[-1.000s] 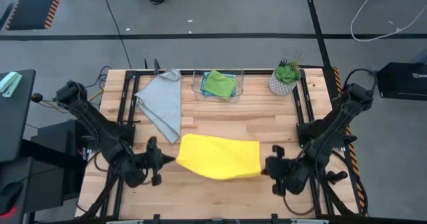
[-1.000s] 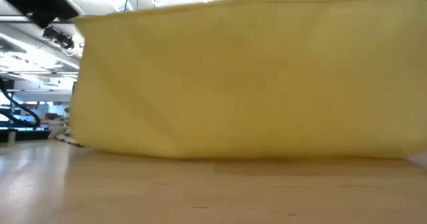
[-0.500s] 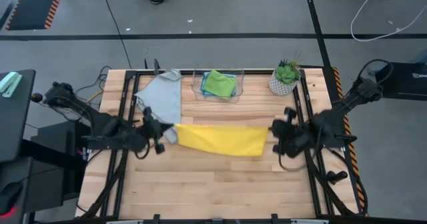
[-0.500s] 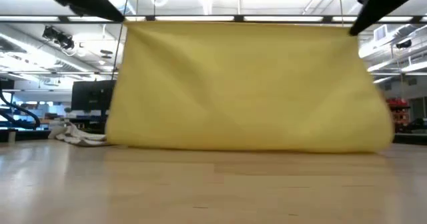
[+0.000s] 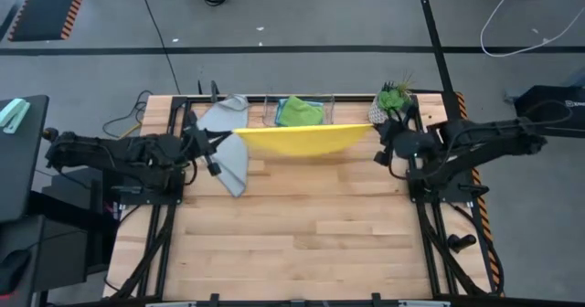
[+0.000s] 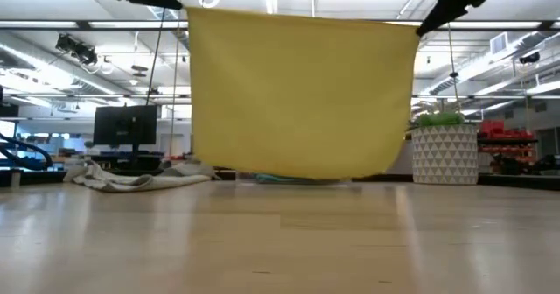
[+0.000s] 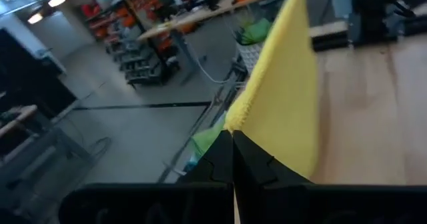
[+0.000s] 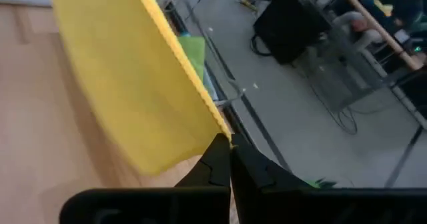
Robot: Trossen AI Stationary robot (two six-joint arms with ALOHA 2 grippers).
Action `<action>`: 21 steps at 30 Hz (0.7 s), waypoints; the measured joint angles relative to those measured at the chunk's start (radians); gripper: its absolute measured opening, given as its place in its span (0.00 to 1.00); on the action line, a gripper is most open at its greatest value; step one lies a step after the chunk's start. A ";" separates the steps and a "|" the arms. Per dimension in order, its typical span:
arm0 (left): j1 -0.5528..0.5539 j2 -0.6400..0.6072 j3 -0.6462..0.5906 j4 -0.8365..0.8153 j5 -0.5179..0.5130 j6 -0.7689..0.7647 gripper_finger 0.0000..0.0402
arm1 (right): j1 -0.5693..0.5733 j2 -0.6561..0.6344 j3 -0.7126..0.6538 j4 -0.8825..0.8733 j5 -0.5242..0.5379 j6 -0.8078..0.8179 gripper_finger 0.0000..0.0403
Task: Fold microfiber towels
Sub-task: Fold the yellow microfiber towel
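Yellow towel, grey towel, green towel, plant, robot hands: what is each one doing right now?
Yellow towel: hanging spread out in the air, held by two top corners.
Grey towel: lying crumpled on the table.
Green towel: folded, in the clear bin.
Potted plant: standing upright.
Left tool: shut on a yellow towel corner.
Right tool: shut on the other corner.

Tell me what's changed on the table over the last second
Both arms carried the yellow towel from the near side of the table toward the far edge and lifted it, so it now hangs stretched, clear of the wood. The left gripper and right gripper kept their jaws shut on its top corners. The grey towel, the green towel in its clear bin and the potted plant stayed put.
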 joint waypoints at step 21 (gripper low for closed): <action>-0.535 0.241 -0.250 0.047 0.102 -0.714 0.01 | 0.568 0.120 -0.308 0.201 -0.348 0.565 0.01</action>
